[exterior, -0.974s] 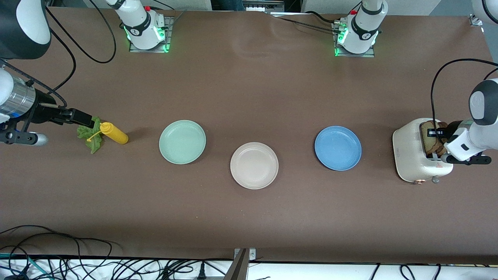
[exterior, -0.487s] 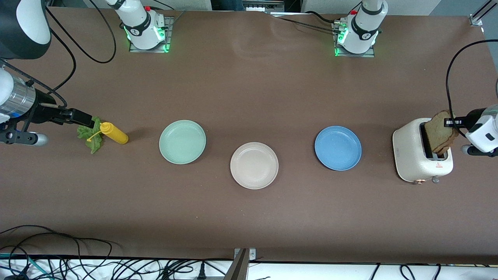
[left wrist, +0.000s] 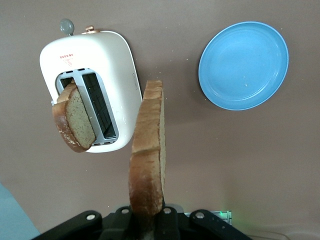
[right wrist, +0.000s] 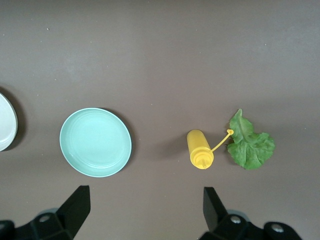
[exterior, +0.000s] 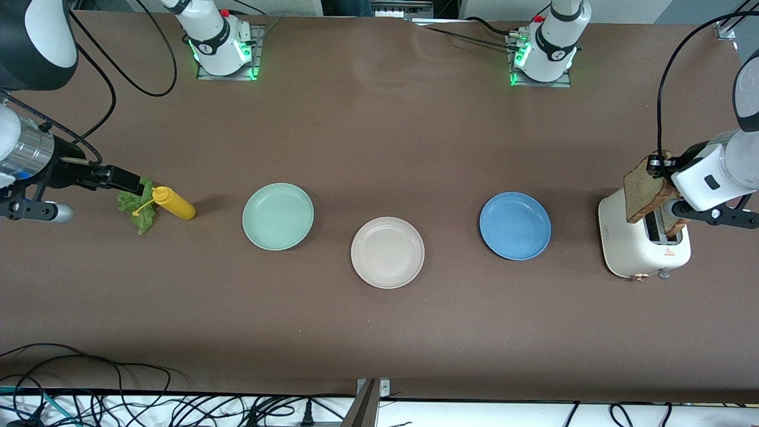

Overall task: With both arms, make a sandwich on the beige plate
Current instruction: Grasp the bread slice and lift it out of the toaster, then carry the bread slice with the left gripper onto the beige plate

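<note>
Brown table point(exterior: 379, 142). Left gripper point(exterior: 653, 166) pinches bread slice point(exterior: 645, 190) above toaster point(exterior: 637, 249); wrist cam shows 2nd slice point(left wrist: 72, 120) in slot. Right gripper point(right wrist: 145, 200) fingers spread over lettuce point(exterior: 137, 209), waiting.

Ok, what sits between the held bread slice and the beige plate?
Only the blue plate, seen in the front view, between the bread slice in the left gripper and the beige plate.

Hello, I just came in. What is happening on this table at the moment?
A sandwich is being started. The left gripper is shut on a bread slice, held over the white toaster, where a second slice sits. The right gripper hangs open above the lettuce leaf and yellow squeeze bottle. The beige plate holds nothing yet.
</note>
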You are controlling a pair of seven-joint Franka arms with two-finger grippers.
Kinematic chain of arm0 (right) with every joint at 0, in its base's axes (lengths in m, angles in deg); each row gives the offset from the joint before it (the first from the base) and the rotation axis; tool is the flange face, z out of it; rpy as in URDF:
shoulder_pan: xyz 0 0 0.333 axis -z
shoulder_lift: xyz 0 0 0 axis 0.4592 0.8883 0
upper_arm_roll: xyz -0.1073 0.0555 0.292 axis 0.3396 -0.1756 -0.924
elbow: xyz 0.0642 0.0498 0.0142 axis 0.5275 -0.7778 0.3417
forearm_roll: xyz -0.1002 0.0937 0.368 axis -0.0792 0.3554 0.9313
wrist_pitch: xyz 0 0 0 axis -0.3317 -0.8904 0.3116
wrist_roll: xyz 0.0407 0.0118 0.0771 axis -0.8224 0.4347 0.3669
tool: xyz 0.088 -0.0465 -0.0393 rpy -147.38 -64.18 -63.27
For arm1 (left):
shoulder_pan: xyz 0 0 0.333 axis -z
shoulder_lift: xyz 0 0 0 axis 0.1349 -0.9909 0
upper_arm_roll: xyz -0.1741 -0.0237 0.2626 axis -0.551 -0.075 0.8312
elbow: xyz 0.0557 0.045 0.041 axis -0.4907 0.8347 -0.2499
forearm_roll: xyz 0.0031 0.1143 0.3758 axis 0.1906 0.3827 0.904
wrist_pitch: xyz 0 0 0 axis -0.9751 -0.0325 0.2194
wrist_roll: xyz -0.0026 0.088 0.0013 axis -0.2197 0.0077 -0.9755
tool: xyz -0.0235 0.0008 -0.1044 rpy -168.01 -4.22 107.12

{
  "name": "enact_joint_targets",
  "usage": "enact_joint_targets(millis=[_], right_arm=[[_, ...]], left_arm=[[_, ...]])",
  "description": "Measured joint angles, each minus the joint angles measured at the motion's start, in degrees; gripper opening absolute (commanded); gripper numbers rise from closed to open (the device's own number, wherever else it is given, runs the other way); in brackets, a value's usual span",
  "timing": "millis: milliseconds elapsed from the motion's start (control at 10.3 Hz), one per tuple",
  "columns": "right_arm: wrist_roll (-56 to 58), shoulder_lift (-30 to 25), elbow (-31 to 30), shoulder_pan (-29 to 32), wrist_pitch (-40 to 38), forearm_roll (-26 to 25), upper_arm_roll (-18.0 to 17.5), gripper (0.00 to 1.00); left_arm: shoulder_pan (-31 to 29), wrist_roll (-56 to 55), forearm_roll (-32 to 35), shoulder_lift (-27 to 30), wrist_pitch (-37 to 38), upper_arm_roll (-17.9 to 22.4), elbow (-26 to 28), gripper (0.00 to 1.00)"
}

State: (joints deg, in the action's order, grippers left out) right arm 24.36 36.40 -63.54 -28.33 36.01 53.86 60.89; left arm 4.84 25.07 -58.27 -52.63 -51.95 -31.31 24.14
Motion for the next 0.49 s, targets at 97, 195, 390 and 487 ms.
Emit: enact_joint_targets(millis=[97, 195, 390, 487], right_arm=[[0.0, 0.0, 0.0, 0.0, 0.0, 0.0, 0.0, 1.00], [0.0, 0.0, 0.0, 0.0, 0.0, 0.0, 0.0, 1.00], [0.0, 0.0, 0.0, 0.0, 0.0, 0.0, 0.0, 1.00], [0.0, 0.0, 0.0, 0.0, 0.0, 0.0, 0.0, 1.00]], left_arm=[[0.0, 0.1, 0.0, -0.2, 0.0, -0.3, 0.0, 0.00], [0.1, 0.1, 0.0, -0.3, 0.0, -1.4, 0.0, 0.00], [0.6, -0.6, 0.0, -0.3, 0.0, -3.5, 0.0, 0.00], [0.7, -1.0, 0.0, -0.3, 0.0, -4.0, 0.0, 0.00]])
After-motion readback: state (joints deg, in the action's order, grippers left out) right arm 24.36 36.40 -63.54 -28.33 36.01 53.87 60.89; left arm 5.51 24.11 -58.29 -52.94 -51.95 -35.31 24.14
